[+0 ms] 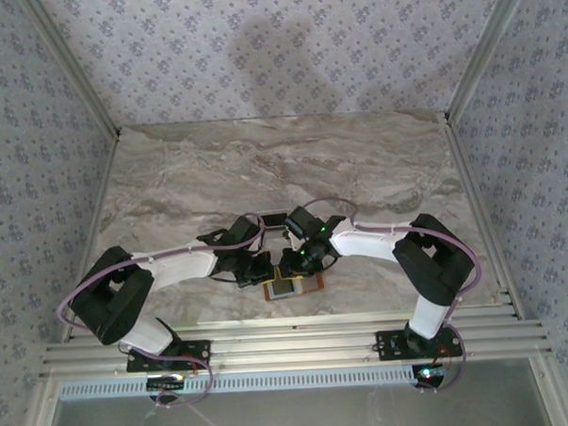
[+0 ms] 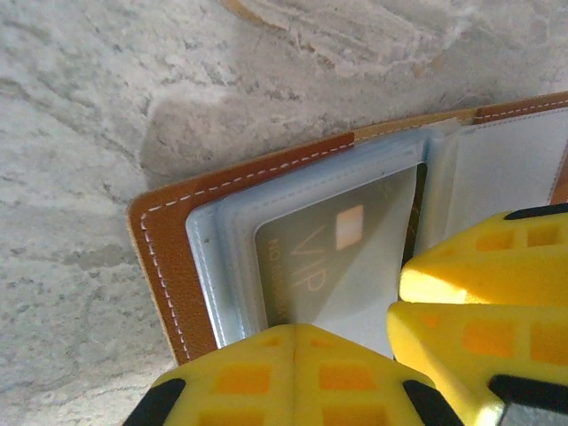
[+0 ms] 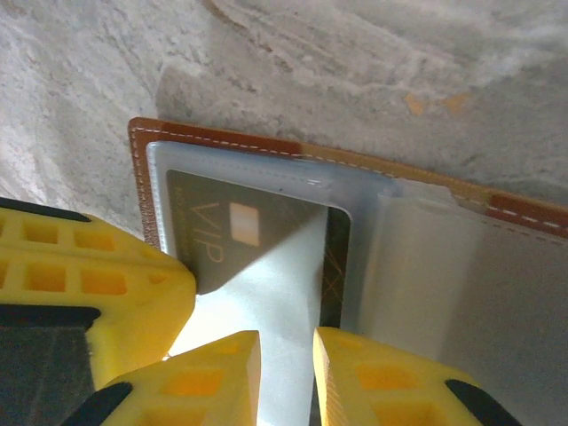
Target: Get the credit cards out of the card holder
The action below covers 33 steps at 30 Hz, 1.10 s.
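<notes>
The left gripper (image 2: 293, 355) has its fingers shut tight together. I think it presses on the card holder (image 2: 169, 240) so it cannot slide. The card holder lies open at 6 o'clock on the table (image 1: 169, 180), between the arms. A dark card (image 2: 328, 266) (it says VIP) sits in the clear pocket (image 2: 231, 222). The right gripper (image 3: 286, 342) is by that card, fingers a little apart around a pale sheet (image 3: 284, 275). I cannot tell if they pinch it. The step looks like grabbing a card. Next, squeeze its edge and pull it out slowly.
</notes>
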Motion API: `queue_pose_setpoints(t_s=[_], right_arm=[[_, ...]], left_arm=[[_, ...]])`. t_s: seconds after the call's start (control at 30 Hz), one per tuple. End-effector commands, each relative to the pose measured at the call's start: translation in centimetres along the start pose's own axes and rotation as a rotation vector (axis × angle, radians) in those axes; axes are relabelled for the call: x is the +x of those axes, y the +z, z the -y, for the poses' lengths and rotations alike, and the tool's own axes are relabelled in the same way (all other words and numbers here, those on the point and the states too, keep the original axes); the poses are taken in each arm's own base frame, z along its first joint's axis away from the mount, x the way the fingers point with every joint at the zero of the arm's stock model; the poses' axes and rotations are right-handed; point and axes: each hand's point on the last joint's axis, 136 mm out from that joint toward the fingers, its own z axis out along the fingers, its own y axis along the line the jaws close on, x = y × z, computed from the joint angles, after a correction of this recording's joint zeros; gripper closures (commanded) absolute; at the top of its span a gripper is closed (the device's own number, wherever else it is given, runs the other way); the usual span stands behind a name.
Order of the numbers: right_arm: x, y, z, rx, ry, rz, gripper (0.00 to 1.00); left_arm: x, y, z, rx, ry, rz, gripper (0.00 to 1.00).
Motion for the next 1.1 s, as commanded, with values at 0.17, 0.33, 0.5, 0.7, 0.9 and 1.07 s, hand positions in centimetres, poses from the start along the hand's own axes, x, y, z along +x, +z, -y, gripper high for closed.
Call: queue_pose_setpoints(t_s=[0.17, 0.33, 0.5, 0.7, 0.9, 1.07], right_arm=[[0.53, -0.25, 2.24, 0.117, 0.001, -0.006, 0.75], [0.62, -0.01, 2.49, 0.128, 0.005, -0.01, 0.76], [0.62, 0.03, 2.43, 0.125, 0.005, -0.007, 0.77], [0.64, 0.06, 2.49, 0.13, 0.005, -0.009, 0.83], [0.59, -0.06, 2.29, 0.123, 0.002, -0.006, 0.85], [0.59, 0.23, 1.89, 0.105, -0.004, -0.009, 0.83]], left_arm=[[0.42, 0.23, -1.82, -0.085, 0.002, -0.006, 1.0], [0.46, 0.25, -2.1, -0.099, 0.004, -0.006, 1.0], [0.48, 0.24, -2.39, -0.113, 0.006, -0.006, 1.0], [0.49, 0.33, -2.53, -0.118, 0.007, -0.007, 1.0], [0.36, 0.25, -2.38, -0.116, 0.007, -0.005, 1.0], [0.36, 0.26, -2.37, -0.117, 0.013, -0.006, 1.0]])
